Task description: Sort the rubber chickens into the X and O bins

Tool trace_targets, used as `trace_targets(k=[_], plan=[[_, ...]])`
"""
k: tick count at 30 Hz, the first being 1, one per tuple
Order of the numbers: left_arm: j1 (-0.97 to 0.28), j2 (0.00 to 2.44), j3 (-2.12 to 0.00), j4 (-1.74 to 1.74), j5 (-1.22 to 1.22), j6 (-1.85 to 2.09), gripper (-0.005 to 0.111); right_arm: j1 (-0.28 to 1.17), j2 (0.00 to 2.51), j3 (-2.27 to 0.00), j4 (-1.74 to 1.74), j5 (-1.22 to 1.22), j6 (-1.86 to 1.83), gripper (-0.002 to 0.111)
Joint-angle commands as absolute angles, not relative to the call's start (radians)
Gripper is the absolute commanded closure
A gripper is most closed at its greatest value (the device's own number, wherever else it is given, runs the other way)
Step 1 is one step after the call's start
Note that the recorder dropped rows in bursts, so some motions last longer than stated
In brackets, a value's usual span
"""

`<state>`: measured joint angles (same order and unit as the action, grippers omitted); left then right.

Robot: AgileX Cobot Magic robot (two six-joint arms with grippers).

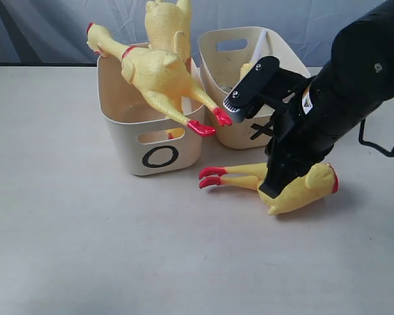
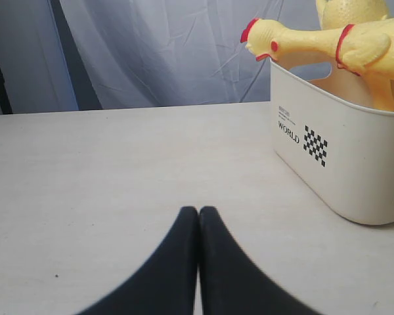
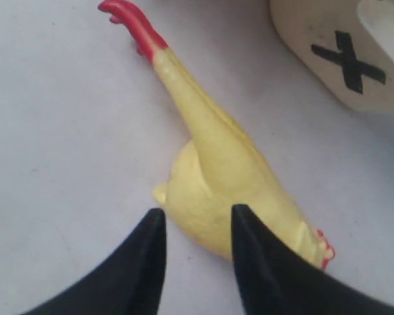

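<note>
Pale grey cloth (image 1: 52,29) is hanging at the back, and a light table (image 1: 65,249) is carrying everything.

Two cream bins are sitting side by side on it, touching – the O bin (image 1: 128,141) on the left and the X bin (image 1: 246,134) on the right. One long chicken (image 1: 157,75) is lying across the top of the O bin, with its red feet sticking out over the front edge. A second chicken (image 1: 167,23) is standing up behind it.

Another chicken, the lying chicken (image 3: 217,177), is resting on its side on the table, just in front of the X bin.

The right gripper (image 3: 197,211) is reaching down over this chicken's fat body. Its jaws are standing partly open, with the body showing between them – I cannot tell if they are touching it.

The left gripper (image 2: 198,211) is held nearly level, well above bare table near the O bin. Its jaws are pressing together and holding nothing.
</note>
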<state>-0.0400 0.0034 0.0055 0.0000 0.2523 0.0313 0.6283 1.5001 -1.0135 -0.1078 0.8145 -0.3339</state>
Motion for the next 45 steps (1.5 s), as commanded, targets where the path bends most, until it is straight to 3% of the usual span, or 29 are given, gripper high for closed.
trace_targets(k=[1, 45], plan=[[-0.043, 0.0, 0.0, 0.0, 0.239, 0.027, 0.107, 0.631, 1.514, -1.025, -0.114, 0.742, -0.366, 0.056], [-0.043, 0.0, 0.0, 0.0, 0.239, 0.027, 0.107, 0.629, 1.799, -1.021, -0.147, 0.56, -0.362, 0.06]])
